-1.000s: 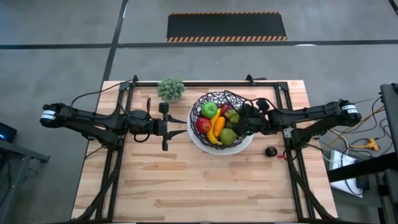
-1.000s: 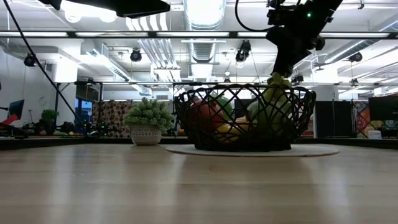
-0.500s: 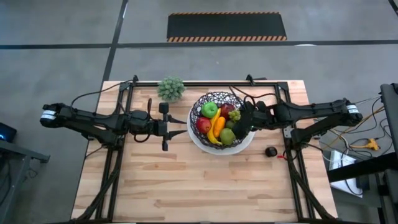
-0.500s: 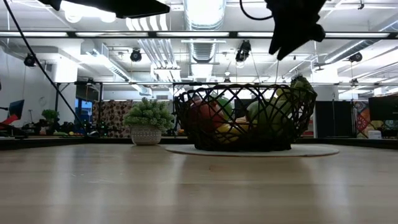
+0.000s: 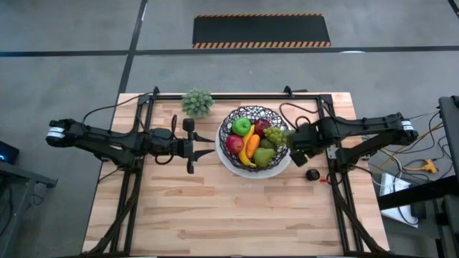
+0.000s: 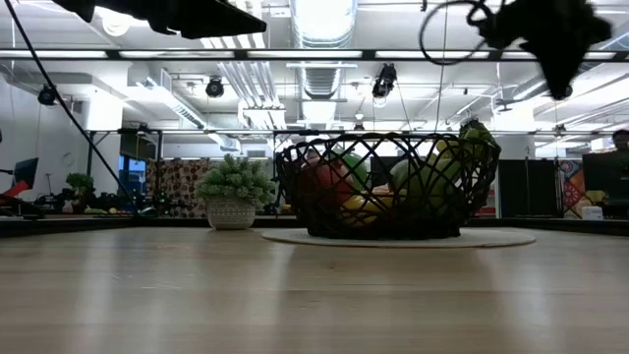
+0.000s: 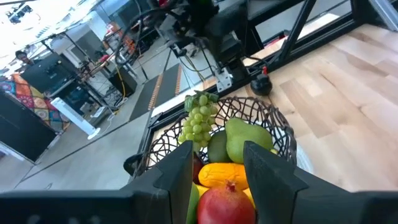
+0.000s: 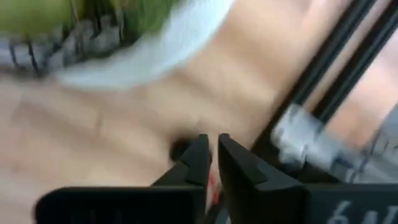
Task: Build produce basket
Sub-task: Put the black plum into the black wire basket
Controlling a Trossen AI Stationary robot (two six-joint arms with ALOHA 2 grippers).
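Black crisscross wire basket (image 5: 252, 115) holds green grapes (image 5: 275, 133).

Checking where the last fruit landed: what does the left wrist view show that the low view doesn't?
Left wrist only: a clear view of the green grapes draped over the basket rim and the pear beside them. Low only: the potted plant beside the basket. Both show the basket holding produce and the right arm pulled back from it.

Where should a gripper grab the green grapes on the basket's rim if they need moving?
Probably at the stem end of the green grapes, coming from above. The bunch drapes over the rim of the basket on the side nearest the right gripper, with its top exposed. The pear crowds it from inside, so a sideways approach looks tight.
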